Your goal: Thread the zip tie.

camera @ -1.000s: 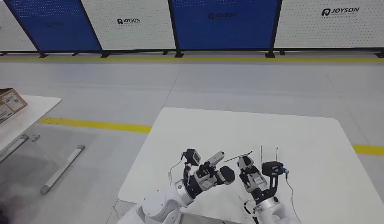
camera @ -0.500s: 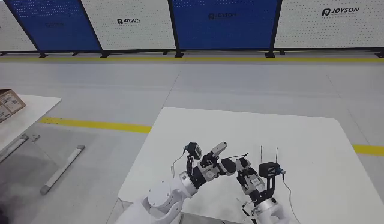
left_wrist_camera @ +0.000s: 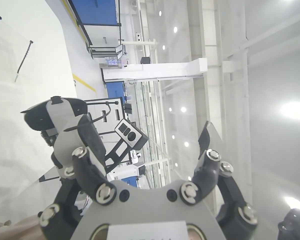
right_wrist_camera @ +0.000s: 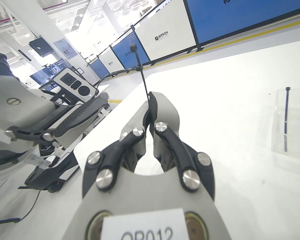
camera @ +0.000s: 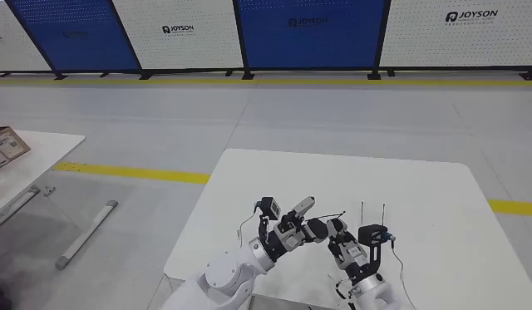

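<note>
Both arms sit at the near edge of the bench (camera: pixel 399 177) in the top view, left hand (camera: pixel 310 216) just beside right hand (camera: pixel 336 229). Left wrist view: fingers (left_wrist_camera: pixel 205 136) spread wide. Right wrist view: fingers (right_wrist_camera: pixel 165 109) pinched on the black zip tie (right_wrist_camera: pixel 144 83), head end free.

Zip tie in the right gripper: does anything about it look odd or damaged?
Nothing stands out. The zip tie sticks out from the shut right gripper with its head end free, and it looks whole. The left gripper is open beside it.
</note>
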`<act>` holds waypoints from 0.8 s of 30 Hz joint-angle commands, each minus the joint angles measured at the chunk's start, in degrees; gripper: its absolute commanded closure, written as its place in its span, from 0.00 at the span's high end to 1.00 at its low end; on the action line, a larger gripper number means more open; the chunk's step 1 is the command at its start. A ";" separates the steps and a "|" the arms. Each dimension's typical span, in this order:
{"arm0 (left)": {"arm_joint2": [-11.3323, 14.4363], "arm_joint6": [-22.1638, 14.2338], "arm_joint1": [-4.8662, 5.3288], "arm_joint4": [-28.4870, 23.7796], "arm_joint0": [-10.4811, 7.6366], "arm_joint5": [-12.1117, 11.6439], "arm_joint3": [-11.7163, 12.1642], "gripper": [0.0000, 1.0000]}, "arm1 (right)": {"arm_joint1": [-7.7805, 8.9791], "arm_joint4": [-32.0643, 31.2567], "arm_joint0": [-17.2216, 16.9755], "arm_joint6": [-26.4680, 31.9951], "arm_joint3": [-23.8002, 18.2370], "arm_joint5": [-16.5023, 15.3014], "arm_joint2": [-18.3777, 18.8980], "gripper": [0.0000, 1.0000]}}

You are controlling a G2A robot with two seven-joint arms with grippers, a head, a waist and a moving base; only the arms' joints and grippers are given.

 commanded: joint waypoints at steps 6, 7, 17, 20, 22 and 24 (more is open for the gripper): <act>-0.47 2.36 0.05 3.18 0.27 2.02 -1.40 0.31 | 0.00 0.00 0.00 0.00 0.00 0.00 0.00 0.00; -0.40 3.08 0.05 4.25 0.43 2.47 -1.77 0.30 | 0.00 0.00 0.00 0.00 0.00 0.00 0.00 0.00; 0.94 6.08 -0.19 9.29 0.10 5.49 -2.40 0.13 | 0.00 0.00 0.00 0.00 0.00 0.00 0.00 0.00; 1.15 6.46 -0.28 9.57 0.09 5.65 -2.23 0.10 | 0.00 0.00 0.00 0.00 0.00 0.00 0.00 0.00; 1.35 6.54 -0.33 9.89 0.20 5.66 -1.97 0.13 | 0.00 0.00 0.00 0.00 0.00 0.00 0.00 0.00; 1.54 6.67 -0.36 10.34 0.41 5.49 -1.81 0.15 | 0.00 0.00 0.00 0.00 0.00 0.00 0.00 0.00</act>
